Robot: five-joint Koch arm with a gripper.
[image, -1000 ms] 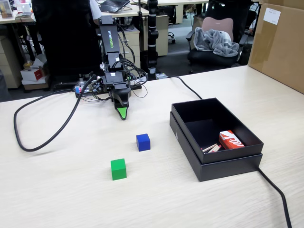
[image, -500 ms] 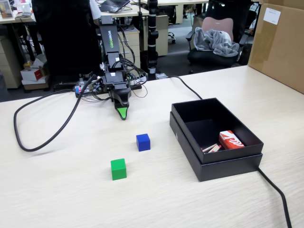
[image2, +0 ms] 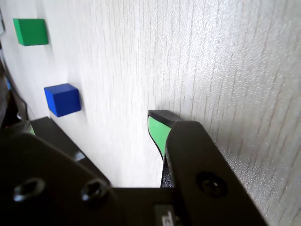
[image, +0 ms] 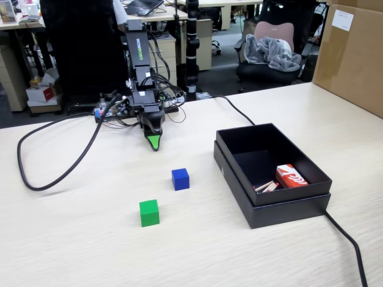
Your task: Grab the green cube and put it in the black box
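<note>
Fixed view is showing one green cube (image: 149,213), one blue cube (image: 180,179), one black box (image: 272,204); my hand (image: 154,143) is hanging empty, grip unclear.

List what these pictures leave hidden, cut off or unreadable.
- Gripper: in the fixed view only one green tip shows; in the wrist view the other jaw is hidden behind the dark housing, so open or shut cannot be told.
- Black box: its near wall hides part of the floor and the sticks beside the red packet.
- Packet's print: too small to read.
- Black box: partly outside the wrist view.
</note>
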